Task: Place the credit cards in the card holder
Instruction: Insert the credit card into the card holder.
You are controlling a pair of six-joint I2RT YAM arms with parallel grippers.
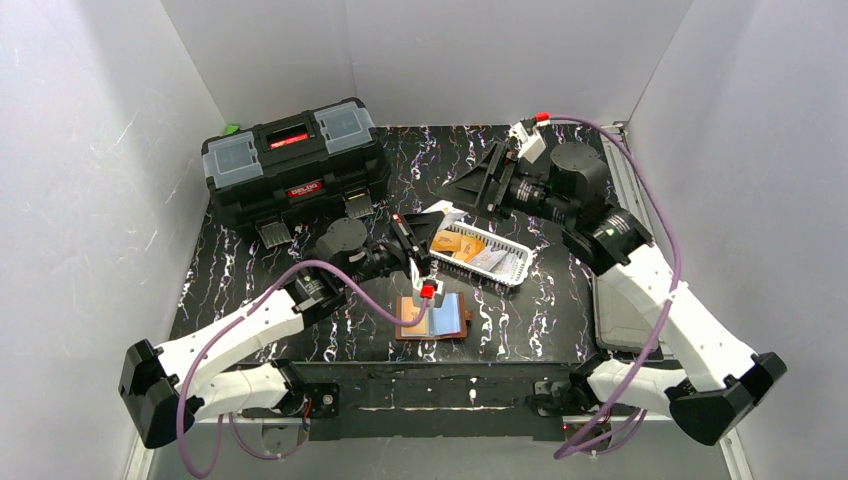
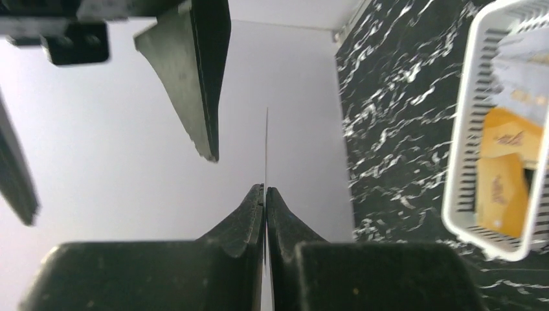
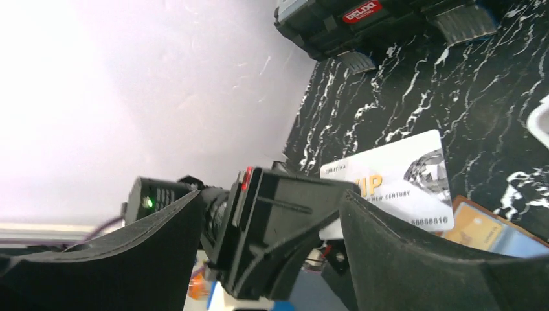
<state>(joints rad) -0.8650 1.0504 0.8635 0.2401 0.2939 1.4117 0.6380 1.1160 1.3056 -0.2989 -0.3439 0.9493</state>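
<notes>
My left gripper [image 2: 265, 189] is shut on a whitish credit card [image 2: 266, 149], seen edge-on as a thin line in the left wrist view. In the right wrist view the same card [image 3: 395, 184] shows gold VIP lettering, held in the air above the table. My right gripper [image 3: 272, 194] stands open, its fingers [image 2: 194, 78] on either side of the left gripper and apart from the card. The brown card holder [image 1: 430, 337] lies open on the table below, with cards in its sleeves. More orange credit cards [image 1: 455, 243] lie in the white basket.
The white slotted basket [image 1: 520, 270] sits right of the held card, behind the card holder. A big black toolbox [image 1: 295, 165] stands at the back left. White walls close in three sides. A grey tray [image 1: 615, 320] lies under the right arm.
</notes>
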